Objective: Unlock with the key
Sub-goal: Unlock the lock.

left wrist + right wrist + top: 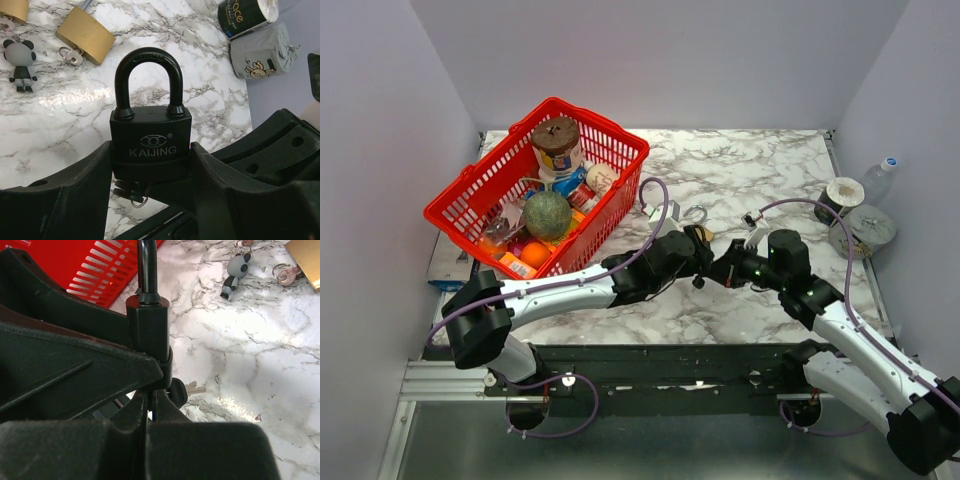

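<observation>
The left gripper (150,167) squeezes the black padlock (150,132) by its sides, with its loop pointing away from the right gripper (150,412). The key (178,391) sits at the padlock's bottom, sideways to it. The right gripper's fingers look pressed together on it.

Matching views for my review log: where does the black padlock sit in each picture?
Top external: black padlock mid-table, between left end effector and right end effector, mostly hidden.
Left wrist: centre frame, upright, clamped by the fingers.
Right wrist: upper centre, edge-on, key below it.
Shared landmark: panda keychain, in both wrist views; not made out from above.
</observation>
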Controlling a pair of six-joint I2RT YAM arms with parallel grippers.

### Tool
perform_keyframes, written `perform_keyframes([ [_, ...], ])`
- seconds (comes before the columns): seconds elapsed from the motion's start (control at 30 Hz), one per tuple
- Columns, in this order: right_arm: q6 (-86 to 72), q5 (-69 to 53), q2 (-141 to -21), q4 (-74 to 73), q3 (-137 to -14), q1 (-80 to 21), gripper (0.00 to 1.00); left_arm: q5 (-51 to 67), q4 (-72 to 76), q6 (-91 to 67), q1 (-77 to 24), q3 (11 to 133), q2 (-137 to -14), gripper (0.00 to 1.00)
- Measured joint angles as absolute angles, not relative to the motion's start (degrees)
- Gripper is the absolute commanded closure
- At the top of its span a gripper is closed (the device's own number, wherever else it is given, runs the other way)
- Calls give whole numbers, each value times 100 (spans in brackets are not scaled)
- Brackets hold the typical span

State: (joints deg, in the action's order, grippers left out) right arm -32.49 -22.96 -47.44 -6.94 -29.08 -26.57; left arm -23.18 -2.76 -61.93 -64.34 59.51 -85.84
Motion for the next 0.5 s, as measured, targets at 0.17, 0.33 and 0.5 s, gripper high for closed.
perform_keyframes([
  [0.17,-3210,-2307,-4729,-626,-2908,-2657,99,-2322,-209,-6117,-6431,5913,-8538,100],
  [0.33,-3212,-2644,-4574,-327,-2869,-2602,99,-2257,117,-5833,-6429,5625,-8128,100],
  [0.5,-3369,-3343,-4418,196,-2746,-2386,99,-2060,467,-5448,-6431,5336,-7655,100],
])
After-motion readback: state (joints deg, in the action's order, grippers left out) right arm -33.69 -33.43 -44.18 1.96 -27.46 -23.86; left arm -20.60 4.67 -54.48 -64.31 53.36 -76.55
